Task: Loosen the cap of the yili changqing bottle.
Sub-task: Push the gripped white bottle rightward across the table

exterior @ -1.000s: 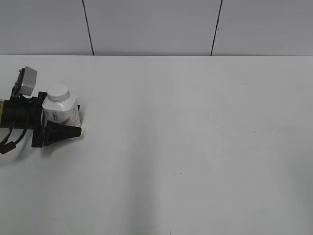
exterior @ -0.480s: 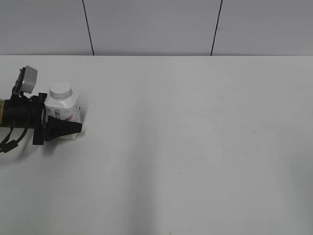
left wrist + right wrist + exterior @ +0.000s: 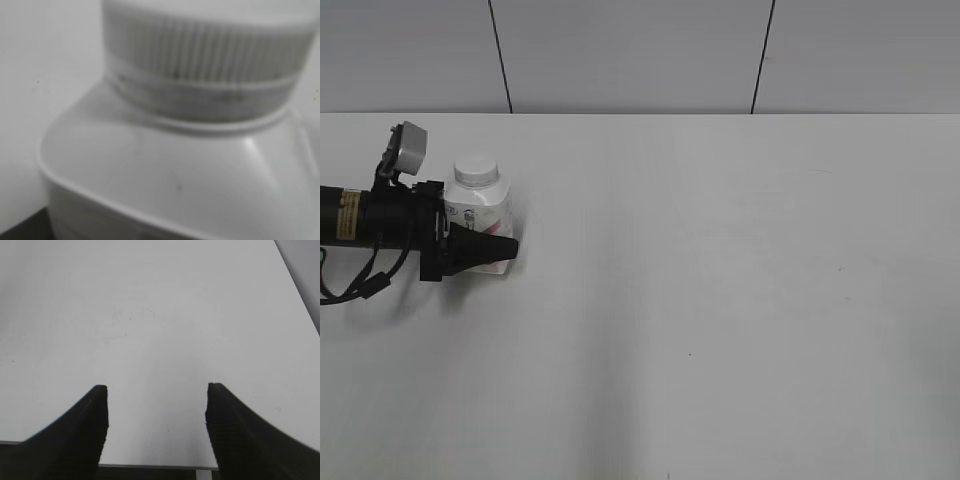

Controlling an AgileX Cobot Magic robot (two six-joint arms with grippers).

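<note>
The yili changqing bottle (image 3: 480,213), white with pink-red print, stands upright at the table's left. Its ribbed white cap (image 3: 477,171) sits on the neck. My left gripper (image 3: 498,238) reaches in from the left edge and is shut on the bottle's body, below the shoulders; one black finger crosses the front and the other is hidden behind. The left wrist view is filled by the blurred bottle shoulder (image 3: 175,170) and cap (image 3: 210,50). My right gripper (image 3: 156,390) is open over bare table and does not show in the exterior view.
The white table (image 3: 720,300) stretches to the right of the bottle. A grey panelled wall (image 3: 620,55) closes the back. The table's near edge (image 3: 150,466) shows under the right gripper.
My left gripper has closed on the bottle's body and moved to the right and slightly farther back, carrying the bottle with it. The right gripper has stayed as it was.
</note>
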